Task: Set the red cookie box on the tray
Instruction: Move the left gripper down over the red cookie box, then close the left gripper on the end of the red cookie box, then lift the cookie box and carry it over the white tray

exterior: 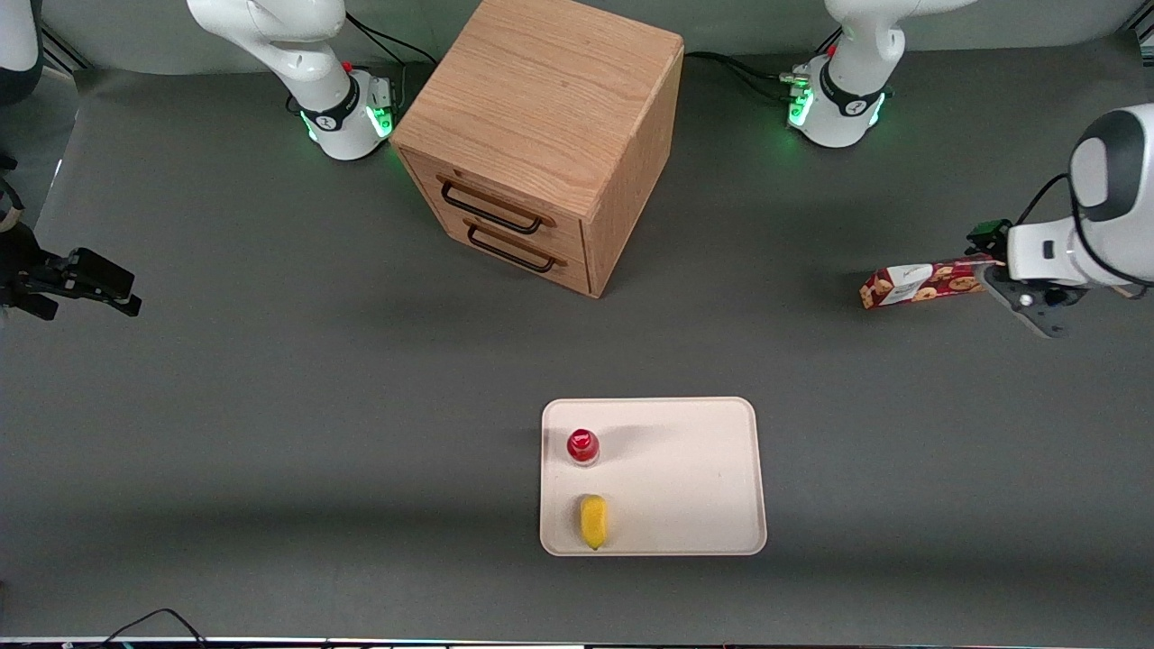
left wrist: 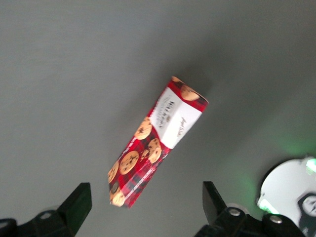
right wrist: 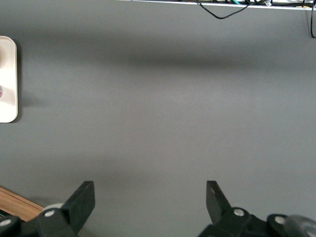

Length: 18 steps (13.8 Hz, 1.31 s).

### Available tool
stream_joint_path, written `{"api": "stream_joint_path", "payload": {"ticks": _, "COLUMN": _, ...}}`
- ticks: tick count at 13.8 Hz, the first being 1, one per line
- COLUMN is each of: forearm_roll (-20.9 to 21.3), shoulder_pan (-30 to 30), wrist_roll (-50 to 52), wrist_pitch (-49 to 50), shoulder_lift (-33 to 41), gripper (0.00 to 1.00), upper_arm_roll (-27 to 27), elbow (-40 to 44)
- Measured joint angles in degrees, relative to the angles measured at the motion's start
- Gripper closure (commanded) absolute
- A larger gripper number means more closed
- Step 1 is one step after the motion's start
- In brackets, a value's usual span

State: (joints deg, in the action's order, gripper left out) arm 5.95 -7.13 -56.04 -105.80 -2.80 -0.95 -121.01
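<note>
The red cookie box (exterior: pixel 920 283) lies flat on the grey table toward the working arm's end, its white label patch pointing toward the parked arm's end. In the left wrist view the red cookie box (left wrist: pixel 155 140) lies slanted, cookie pictures and white patch facing up. My left gripper (exterior: pixel 1012 290) hovers over the box's unlabelled end. The gripper (left wrist: pixel 144 191) is open, its fingers (left wrist: pixel 78 203) spread wide and holding nothing. The cream-white tray (exterior: pixel 694 478) lies nearer the front camera, near the table's middle.
On the tray stand a small red-capped bottle (exterior: pixel 583 445) and a yellow object (exterior: pixel 593 521), both along the tray's edge toward the parked arm. A wooden two-drawer cabinet (exterior: pixel 541 135) stands farther from the camera. The right wrist view catches the tray's rim (right wrist: pixel 7 79).
</note>
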Motion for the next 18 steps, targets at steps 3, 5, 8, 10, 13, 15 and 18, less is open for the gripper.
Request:
{"api": "stream_joint_path", "payload": {"ticks": 3, "forearm_roll": 0.02, "shoulder_pan": -1.11, "wrist_roll": -12.6, "wrist_pitch": -7.17, "shoulder_lift": 0.88, "gripper": 0.0, "upper_arm_roll": -0.35, "elbow": -8.45}}
{"api": "stream_joint_path", "payload": {"ticks": 5, "forearm_roll": 0.02, "shoulder_pan": -1.59, "wrist_roll": -20.08, "wrist_pitch": -14.25, "shoulder_lift": 1.64, "gripper": 0.0, "upper_arm_roll": -2.74, "elbow": -14.04}}
{"api": "stream_joint_path", "payload": {"ticks": 8, "forearm_roll": 0.0, "shoulder_pan": -2.39, "wrist_roll": -27.42, "wrist_pitch": -25.84, "shoulder_lift": 1.74, "gripper": 0.0, "upper_arm_roll": -6.21, "elbow": -21.54}}
{"api": "stream_joint_path", "payload": {"ticks": 10, "forearm_roll": 0.0, "shoulder_pan": -2.43, "wrist_roll": -28.55, "wrist_pitch": -32.34, "shoulder_lift": 1.62, "gripper": 0.0, "upper_arm_roll": -6.37, "elbow": -24.91}}
{"api": "stream_joint_path", "payload": {"ticks": 13, "forearm_roll": 0.0, "shoulder_pan": -2.39, "wrist_roll": -28.65, "wrist_pitch": -40.62, "shoulder_lift": 0.46, "gripper": 0.0, "upper_arm_roll": -6.18, "elbow": -28.99}}
{"api": "stream_joint_path", "payload": {"ticks": 15, "forearm_roll": 0.0, "shoulder_pan": -2.39, "wrist_roll": -28.71, "wrist_pitch": -42.67, "shoulder_lift": -0.23, "gripper": 0.02, "upper_arm_roll": -6.18, "elbow": -29.96}}
{"api": "stream_joint_path", "payload": {"ticks": 18, "forearm_roll": 0.0, "shoulder_pan": -2.39, "wrist_roll": -28.82, "wrist_pitch": -44.53, "shoulder_lift": -1.63, "gripper": 0.85, "upper_arm_roll": -6.18, "elbow": -30.23}}
